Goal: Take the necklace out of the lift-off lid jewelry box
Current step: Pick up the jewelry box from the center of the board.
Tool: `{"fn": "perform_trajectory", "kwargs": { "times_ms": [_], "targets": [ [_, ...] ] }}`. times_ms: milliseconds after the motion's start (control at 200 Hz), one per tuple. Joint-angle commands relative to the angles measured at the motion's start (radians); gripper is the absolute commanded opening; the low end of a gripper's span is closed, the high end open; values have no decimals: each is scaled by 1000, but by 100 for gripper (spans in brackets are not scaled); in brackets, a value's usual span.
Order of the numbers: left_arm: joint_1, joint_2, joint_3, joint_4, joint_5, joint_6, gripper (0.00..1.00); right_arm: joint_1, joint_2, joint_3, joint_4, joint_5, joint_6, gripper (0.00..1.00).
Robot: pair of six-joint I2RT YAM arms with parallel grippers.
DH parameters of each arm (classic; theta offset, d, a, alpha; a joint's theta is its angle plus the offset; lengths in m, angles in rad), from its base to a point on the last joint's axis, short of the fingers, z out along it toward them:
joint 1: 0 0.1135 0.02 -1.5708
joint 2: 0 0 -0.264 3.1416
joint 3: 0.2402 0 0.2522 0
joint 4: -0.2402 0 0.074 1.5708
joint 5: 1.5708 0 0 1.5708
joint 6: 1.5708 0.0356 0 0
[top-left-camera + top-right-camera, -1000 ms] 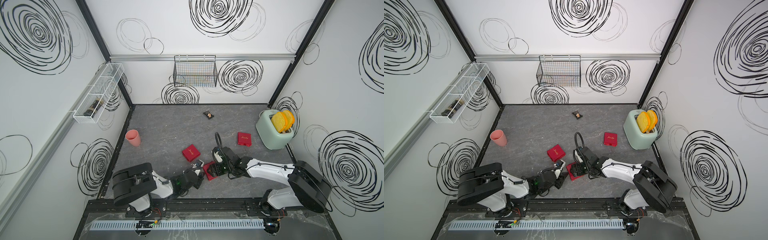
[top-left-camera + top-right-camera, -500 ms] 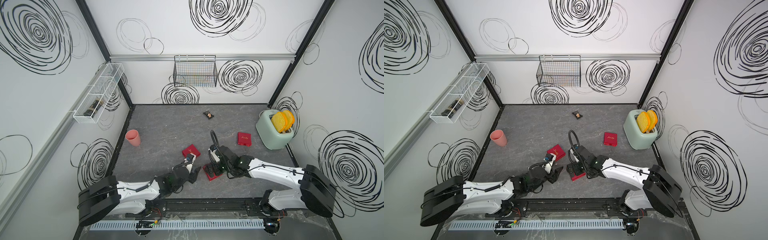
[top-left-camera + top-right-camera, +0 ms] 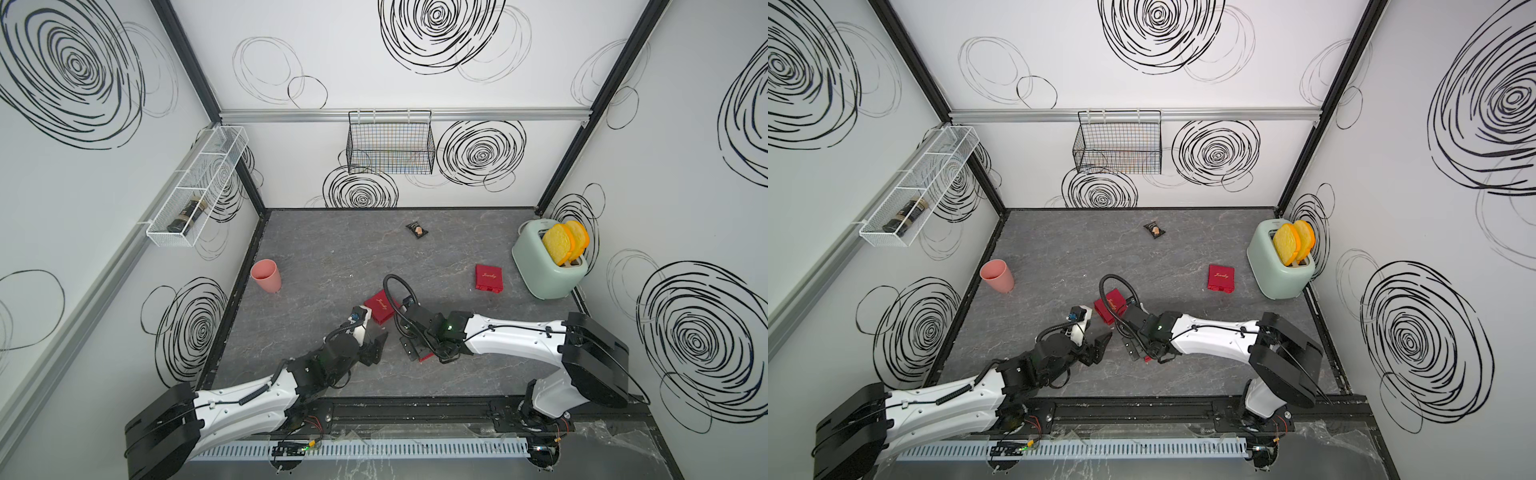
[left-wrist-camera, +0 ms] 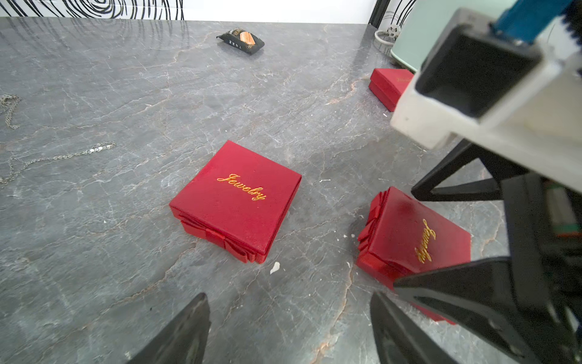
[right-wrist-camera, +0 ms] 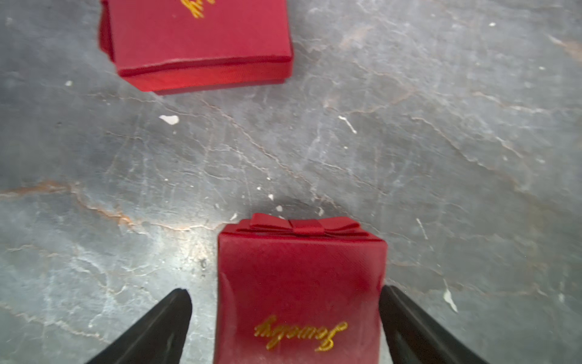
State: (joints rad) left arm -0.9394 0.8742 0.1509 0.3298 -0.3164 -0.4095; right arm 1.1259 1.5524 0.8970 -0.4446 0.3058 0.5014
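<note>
Three shut red boxes lettered "Jewelry" lie on the grey table, and I cannot tell which one has the lift-off lid. One box (image 5: 299, 283) with a bow sits between the spread fingers of my right gripper (image 5: 283, 291), which is open, with a gap at one finger. In both top views this box (image 3: 424, 356) is mostly hidden under that gripper (image 3: 411, 347). A second box (image 4: 236, 198) lies just beyond my left gripper (image 4: 289, 315), which is open over bare table. The necklace (image 4: 63, 156), a thin silvery chain, lies loose on the table away from the boxes.
The third red box (image 3: 488, 277) lies near a mint toaster (image 3: 548, 266) at the right wall. A pink cup (image 3: 266, 276) stands at the left edge and a small black packet (image 3: 417, 230) lies at the back. A wire basket (image 3: 390, 143) hangs on the back wall.
My left arm has stretched out from its folded pose, and its jaws have opened wider. The right jaws have also opened wider around the box.
</note>
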Motion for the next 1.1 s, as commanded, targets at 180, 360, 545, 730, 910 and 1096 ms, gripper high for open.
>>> {"fn": "perform_trajectory", "kwargs": {
  "times_ms": [180, 360, 545, 730, 910, 1096],
  "targets": [
    [8, 10, 3, 6, 23, -15, 83, -4, -41, -35, -25, -22, 58, 97],
    [10, -18, 8, -11, 43, -13, 84, -22, -68, -73, -3, -52, 64, 97],
    [17, -37, 9, -15, 62, -12, 87, -46, -80, -103, 32, -101, 48, 97],
    [18, -28, 10, -15, 72, -12, 87, -80, -92, -131, 75, -162, 37, 98],
    [20, -29, 12, -18, 75, -9, 87, -144, -142, -143, 90, -160, 40, 87],
    [25, -24, 16, -10, 83, -7, 87, -323, -172, -119, 122, -179, -47, 84]
  ]
}}
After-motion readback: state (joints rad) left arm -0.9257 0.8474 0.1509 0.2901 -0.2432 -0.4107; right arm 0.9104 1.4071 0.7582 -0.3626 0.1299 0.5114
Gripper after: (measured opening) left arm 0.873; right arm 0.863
